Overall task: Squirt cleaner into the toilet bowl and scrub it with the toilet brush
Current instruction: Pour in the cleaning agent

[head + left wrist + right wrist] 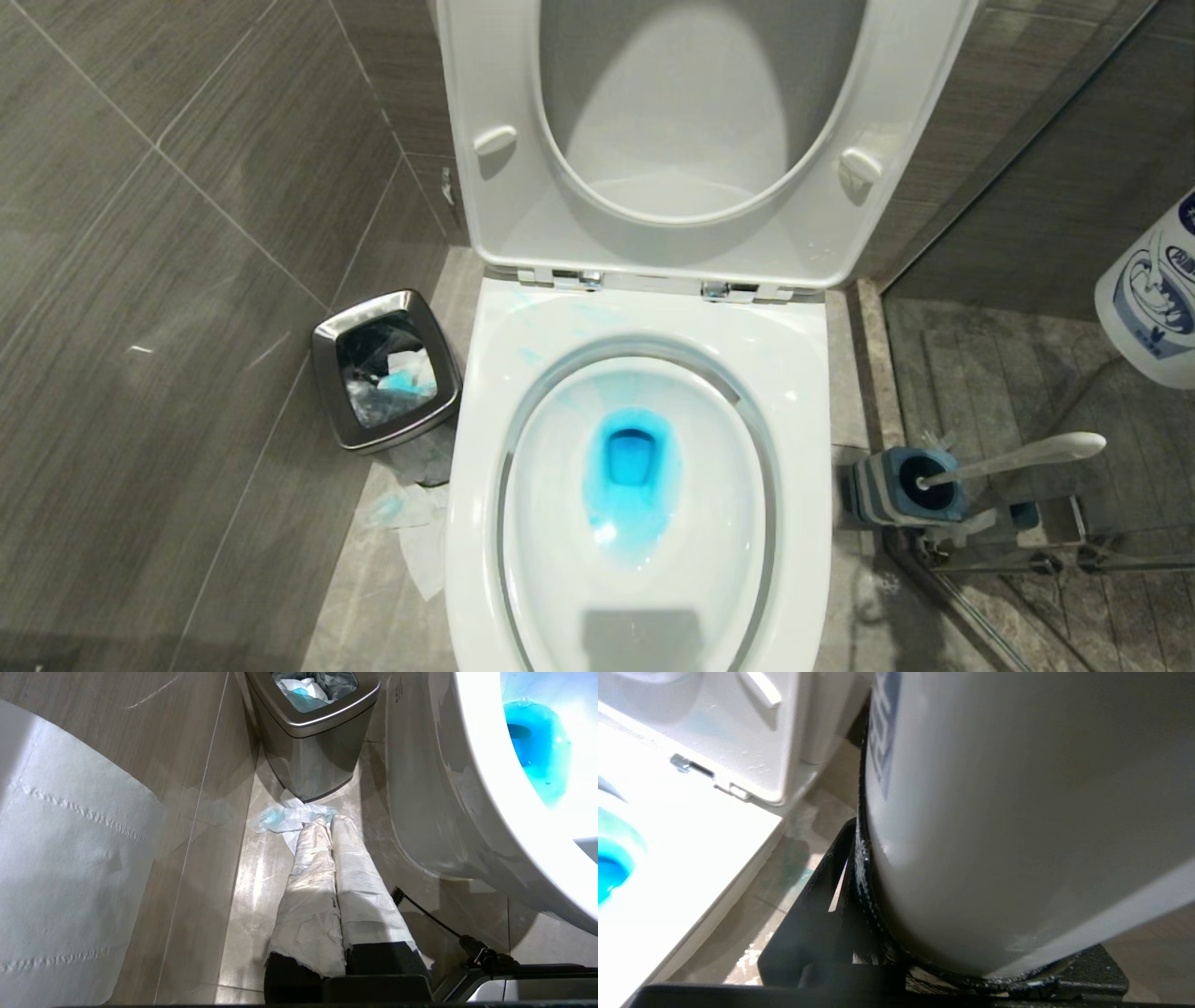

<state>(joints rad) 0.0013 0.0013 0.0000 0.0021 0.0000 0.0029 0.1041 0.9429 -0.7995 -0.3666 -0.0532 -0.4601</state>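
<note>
Squirt step looks done: cleaner (628,467) tints water blue in toilet bowl (803,392). Right gripper (971,970) fingers clamp cleaner bottle (1153,299), right of bowl. Toilet brush (1018,457) in holder, scrub pending. Left gripper (332,826) fingers pressed together, empty.

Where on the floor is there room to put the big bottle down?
Best looks the bare strip right of the toilet bowl, between it and the glass, in front of the toilet brush. The left side is crowded: the bin and tissues fill the gap by the wall. The bottle sits in the right gripper.
</note>
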